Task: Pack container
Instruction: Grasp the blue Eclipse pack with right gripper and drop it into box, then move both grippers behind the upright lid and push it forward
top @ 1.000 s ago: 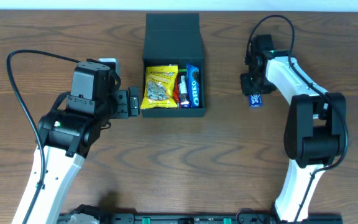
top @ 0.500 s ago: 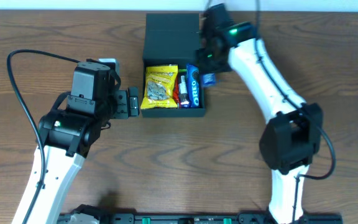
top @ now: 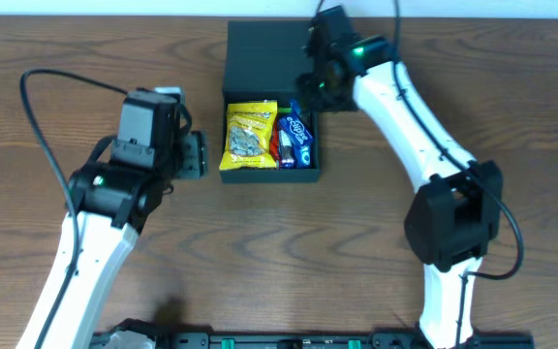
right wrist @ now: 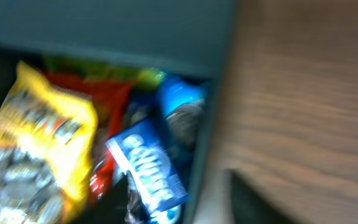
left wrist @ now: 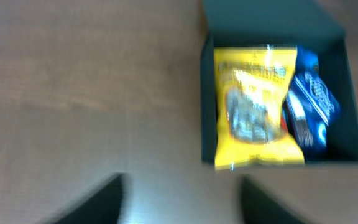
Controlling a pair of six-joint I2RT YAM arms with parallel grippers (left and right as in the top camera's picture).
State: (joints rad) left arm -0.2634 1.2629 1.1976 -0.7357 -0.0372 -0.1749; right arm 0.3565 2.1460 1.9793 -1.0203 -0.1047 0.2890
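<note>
Upper centre of the overhead frame: container (top: 267, 175) sits open, flap lid folded back toward the top edge. Yellow packet (top: 249, 134) fills its left side, small blue packet (top: 298, 129) lies on top at its right. Right gripper (right wrist: 182, 199) hangs over the box's upper-right corner, fingers spread. The view is blurred; the packet looks released, contact uncertain. Step judged: blue packet drop-off. To do it well, lift straight up, clear the right wall and flap, and avoid dragging the packet out. Left gripper (left wrist: 180, 196) spread, empty, just left of the box, not touching.
</note>
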